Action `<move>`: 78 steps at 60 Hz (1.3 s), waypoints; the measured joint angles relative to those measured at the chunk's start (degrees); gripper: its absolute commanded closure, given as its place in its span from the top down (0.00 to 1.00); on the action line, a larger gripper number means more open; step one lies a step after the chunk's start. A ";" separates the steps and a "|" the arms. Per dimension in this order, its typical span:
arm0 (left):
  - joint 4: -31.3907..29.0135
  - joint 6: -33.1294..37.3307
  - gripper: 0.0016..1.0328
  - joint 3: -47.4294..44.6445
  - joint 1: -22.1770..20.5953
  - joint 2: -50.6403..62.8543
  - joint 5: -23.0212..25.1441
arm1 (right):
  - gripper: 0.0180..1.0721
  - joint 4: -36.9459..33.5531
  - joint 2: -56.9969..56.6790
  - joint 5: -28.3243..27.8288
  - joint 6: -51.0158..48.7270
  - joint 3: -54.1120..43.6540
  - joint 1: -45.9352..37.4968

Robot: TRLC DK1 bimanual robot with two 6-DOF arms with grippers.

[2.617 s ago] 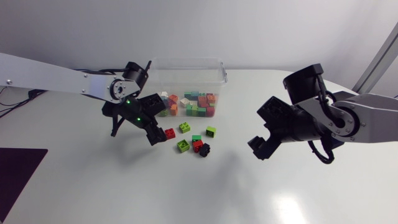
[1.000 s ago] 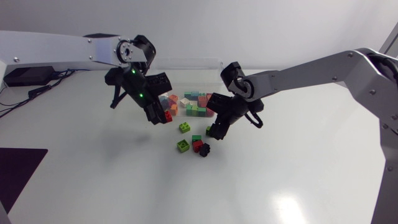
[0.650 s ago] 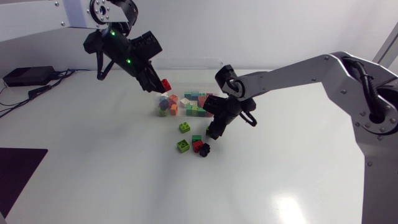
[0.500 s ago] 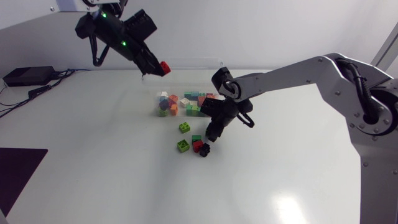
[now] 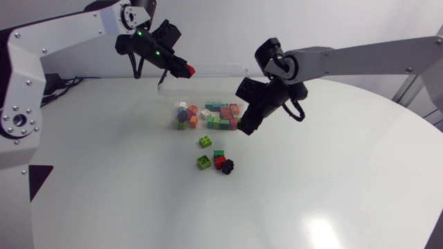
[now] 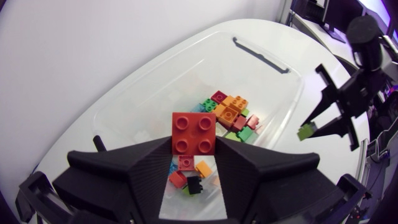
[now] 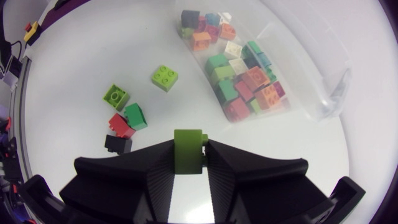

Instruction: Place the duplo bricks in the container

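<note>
Between the fingers of the left hand [image 6: 194, 148]: a red brick [image 6: 194, 127], clamped from both sides, studs facing the camera. Under and ahead of this hand lies the clear container [image 6: 273, 87], a heap of mixed bricks [image 6: 227, 112] on its floor. The right hand [image 7: 189, 157] pinches a lime-green brick [image 7: 189, 144] above the table [image 7: 74, 56]. Ahead of it: two loose lime bricks [image 7: 164, 77], then a red, green and black cluster [image 7: 124, 127]; the container is to one side.
</note>
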 measured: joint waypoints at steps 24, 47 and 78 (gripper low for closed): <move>17.11 -2.51 0.95 -20.22 0.04 -10.80 -4.07 | 0.22 -1.79 -3.45 -0.66 5.11 9.09 1.64; 24.98 3.67 0.95 -49.09 -4.46 -35.12 -4.24 | 0.22 0.66 2.08 -1.11 10.73 21.68 1.62; 31.45 6.36 0.95 -63.84 -13.44 -32.83 -7.32 | 0.51 9.46 13.22 -0.24 17.03 29.57 1.49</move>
